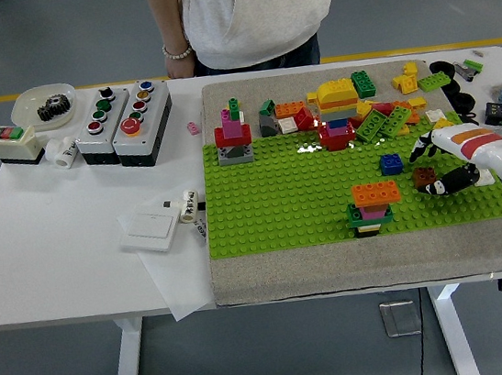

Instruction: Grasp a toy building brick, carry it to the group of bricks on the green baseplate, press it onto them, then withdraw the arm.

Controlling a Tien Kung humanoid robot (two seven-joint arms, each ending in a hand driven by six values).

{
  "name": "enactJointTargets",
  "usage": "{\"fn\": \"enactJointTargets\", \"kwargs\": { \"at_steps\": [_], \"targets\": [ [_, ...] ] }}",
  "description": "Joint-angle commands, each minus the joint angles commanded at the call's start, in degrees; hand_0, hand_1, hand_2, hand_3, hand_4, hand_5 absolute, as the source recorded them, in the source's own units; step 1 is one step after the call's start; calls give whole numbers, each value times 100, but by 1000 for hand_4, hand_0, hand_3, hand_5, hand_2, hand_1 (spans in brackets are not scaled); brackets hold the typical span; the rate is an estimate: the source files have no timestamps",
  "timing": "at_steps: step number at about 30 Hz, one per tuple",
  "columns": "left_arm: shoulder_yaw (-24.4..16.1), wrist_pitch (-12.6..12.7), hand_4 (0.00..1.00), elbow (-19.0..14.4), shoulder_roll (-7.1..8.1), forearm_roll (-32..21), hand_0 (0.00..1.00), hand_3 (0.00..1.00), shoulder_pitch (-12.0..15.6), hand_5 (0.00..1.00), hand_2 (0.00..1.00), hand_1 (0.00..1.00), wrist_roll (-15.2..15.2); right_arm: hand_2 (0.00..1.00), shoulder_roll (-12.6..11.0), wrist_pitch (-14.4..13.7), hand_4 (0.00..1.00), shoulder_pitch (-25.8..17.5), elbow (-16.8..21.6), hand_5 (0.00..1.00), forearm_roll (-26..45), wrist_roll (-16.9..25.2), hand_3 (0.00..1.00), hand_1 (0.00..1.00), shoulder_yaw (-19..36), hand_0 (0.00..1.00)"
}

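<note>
The right hand (440,163) reaches in from the right over the green baseplate (281,202), its black fingers (458,180) still open about a dark brown brick (424,177) on the studs. A blue brick (391,164) sits just to the left of it. The target stack (370,206), topped with an orange brick, stands nearer and further left, apart from the hand. Loose bricks (380,110) crowd the plate's far right. On the table's far left, a shallow white dish (29,101) holds a black gear (54,106), beside two button boxes (124,121). A person (246,12) stands at the far side.
</note>
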Motion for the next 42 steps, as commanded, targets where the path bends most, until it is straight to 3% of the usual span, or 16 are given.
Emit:
{"fn": "enactJointTargets", "kwargs": {
  "at_steps": [42],
  "targets": [
    [36,65,746,-15,20,13,671,648,-95,637,737,608,-20,651,108,91,859,117,-390,413,-219,-137,584,581,-106,541]
  ]
}}
